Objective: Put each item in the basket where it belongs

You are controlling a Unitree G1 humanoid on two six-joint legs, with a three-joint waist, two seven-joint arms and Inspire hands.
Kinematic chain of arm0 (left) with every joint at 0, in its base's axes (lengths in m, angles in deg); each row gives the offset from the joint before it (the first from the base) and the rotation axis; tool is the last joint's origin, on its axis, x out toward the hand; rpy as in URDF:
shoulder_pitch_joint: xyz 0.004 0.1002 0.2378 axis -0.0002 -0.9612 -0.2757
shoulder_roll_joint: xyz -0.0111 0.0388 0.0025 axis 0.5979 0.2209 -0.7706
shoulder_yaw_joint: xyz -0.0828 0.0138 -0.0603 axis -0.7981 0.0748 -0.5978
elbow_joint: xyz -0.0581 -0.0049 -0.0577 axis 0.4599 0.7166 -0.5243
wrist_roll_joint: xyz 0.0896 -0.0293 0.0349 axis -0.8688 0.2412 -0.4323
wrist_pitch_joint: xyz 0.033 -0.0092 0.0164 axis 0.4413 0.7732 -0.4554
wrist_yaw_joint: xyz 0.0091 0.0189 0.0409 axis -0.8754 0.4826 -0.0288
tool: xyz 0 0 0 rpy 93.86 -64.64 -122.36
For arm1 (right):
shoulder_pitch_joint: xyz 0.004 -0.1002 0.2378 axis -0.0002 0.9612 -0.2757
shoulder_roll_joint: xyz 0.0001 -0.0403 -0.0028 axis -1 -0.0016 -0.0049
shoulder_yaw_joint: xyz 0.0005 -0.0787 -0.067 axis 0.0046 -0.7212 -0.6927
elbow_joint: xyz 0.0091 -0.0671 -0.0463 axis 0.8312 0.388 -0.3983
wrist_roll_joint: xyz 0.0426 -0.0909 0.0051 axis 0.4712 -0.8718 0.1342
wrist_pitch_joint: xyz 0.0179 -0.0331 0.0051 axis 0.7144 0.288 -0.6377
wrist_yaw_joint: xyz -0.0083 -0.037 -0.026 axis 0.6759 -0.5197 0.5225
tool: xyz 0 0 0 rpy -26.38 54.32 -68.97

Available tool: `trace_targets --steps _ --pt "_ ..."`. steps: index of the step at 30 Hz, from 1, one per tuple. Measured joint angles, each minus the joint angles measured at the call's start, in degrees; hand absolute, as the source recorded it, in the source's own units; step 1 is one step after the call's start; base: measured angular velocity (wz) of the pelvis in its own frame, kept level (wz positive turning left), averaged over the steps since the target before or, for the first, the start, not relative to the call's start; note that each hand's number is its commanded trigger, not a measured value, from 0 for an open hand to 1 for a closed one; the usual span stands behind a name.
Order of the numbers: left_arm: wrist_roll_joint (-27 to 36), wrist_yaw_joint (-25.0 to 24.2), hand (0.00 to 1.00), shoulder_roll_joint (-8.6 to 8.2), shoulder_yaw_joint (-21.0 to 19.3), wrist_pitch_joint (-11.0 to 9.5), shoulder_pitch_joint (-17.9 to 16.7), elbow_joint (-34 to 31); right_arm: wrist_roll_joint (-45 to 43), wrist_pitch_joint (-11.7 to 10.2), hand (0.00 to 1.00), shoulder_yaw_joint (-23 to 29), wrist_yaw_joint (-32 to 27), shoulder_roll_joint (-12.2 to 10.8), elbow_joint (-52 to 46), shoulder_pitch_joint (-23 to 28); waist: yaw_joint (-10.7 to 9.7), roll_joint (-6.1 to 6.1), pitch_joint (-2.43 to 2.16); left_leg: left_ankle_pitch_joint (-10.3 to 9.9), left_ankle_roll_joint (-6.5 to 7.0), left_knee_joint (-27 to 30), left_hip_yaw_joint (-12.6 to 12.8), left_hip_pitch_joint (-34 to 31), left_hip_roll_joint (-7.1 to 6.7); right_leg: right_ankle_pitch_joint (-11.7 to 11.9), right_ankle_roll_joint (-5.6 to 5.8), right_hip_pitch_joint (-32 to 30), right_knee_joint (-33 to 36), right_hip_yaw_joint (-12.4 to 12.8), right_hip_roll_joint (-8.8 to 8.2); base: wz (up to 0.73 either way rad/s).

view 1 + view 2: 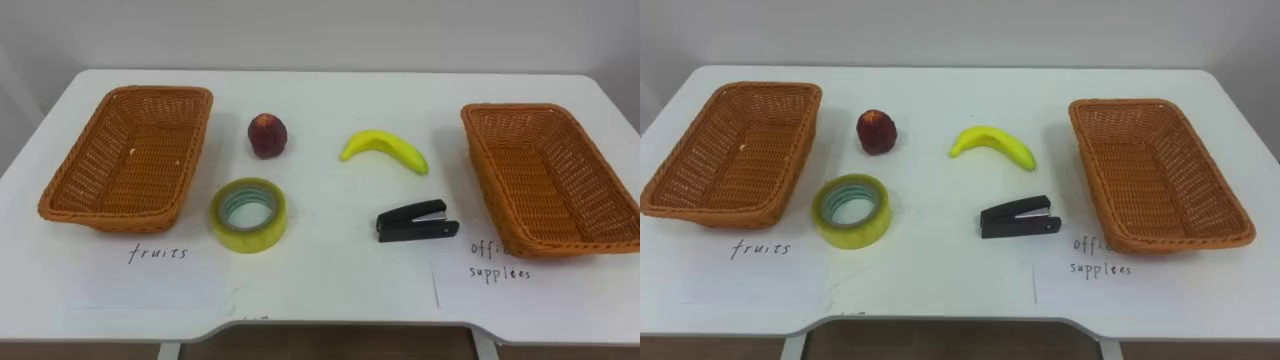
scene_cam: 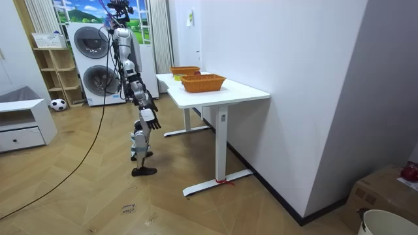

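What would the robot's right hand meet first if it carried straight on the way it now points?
Probably the wooden floor: the right hand hangs pointing down beside the white table, with nothing visible beneath it, though depth is hard to judge.

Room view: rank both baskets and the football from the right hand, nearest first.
1. Near basket, on the table end nearest the camera, by the right hand.
2. Far basket, behind it.
3. Football, by the shelves, room view's left.
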Motion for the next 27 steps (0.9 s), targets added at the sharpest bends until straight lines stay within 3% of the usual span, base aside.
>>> trace_targets --steps 12,19,27 --pt "-0.57 1.21 0.00 -0.36 -1.18 0.08 -0.32 0.01 1.48 0.13 0.00 1.19 1.65 0.03 0.57 0.24 0.04 0.28 0.08 -0.06 0.00 -0.09 -0.05 0.07 0.02 0.00 0.00 -0.06 -0.02 0.46 0.12 -0.01" --pt "-0.53 2.17 0.00 -0.32 -1.31 0.18 -0.41 0.02 1.49 1.26 0.00 2.92 1.96 -0.02 0.51 0.37 -0.10 0.21 0.04 -0.07 0.01 -0.09 -0.07 -0.41 0.02 0.01 -0.01 -0.72 0.06 0.49 0.12 0.00" --pt "-0.53 2.70 0.00 -0.28 -2.68 0.18 -1.54 0.09 1.80 1.19 0.00 6.84 0.69 0.03 0.16 1.73 -1.50 0.04 -0.01 -0.18 0.07 -0.13 0.01 -0.09 0.01 0.01 -0.01 -0.52 0.11 0.49 0.12 -0.01"
